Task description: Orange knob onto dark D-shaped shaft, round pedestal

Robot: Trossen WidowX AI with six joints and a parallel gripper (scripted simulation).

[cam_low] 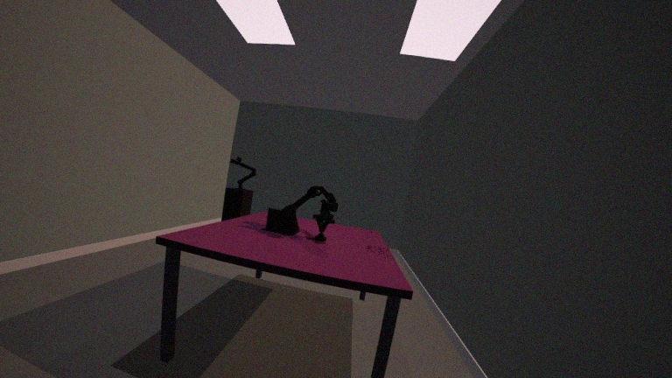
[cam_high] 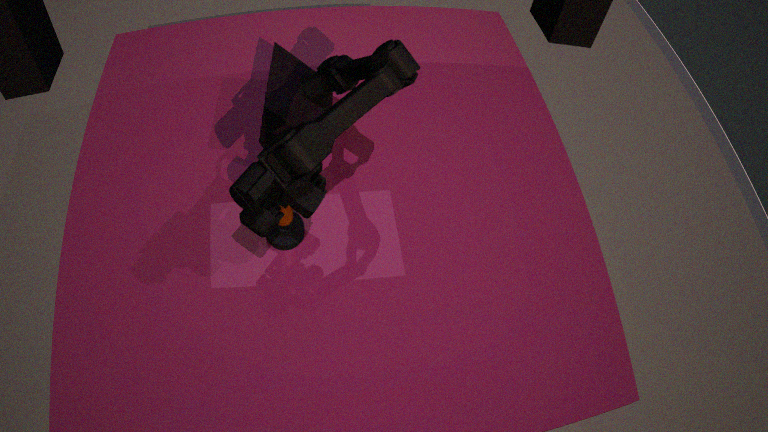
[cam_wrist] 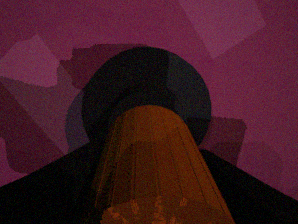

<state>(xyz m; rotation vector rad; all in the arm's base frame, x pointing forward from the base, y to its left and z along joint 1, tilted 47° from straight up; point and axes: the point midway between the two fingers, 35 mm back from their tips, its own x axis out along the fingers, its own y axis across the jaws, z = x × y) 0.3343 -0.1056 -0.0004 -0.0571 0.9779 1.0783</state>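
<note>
Keep orange knob clamped in gripper, twist gently over round pedestal, pressing lightly until flats likely match

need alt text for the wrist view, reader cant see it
An orange ribbed knob held in the robot's gripper rises from the bottom edge, its far end over a dark round pedestal. Around them lies a magenta table top with overlapping shadows and paler patches of light.
</note>
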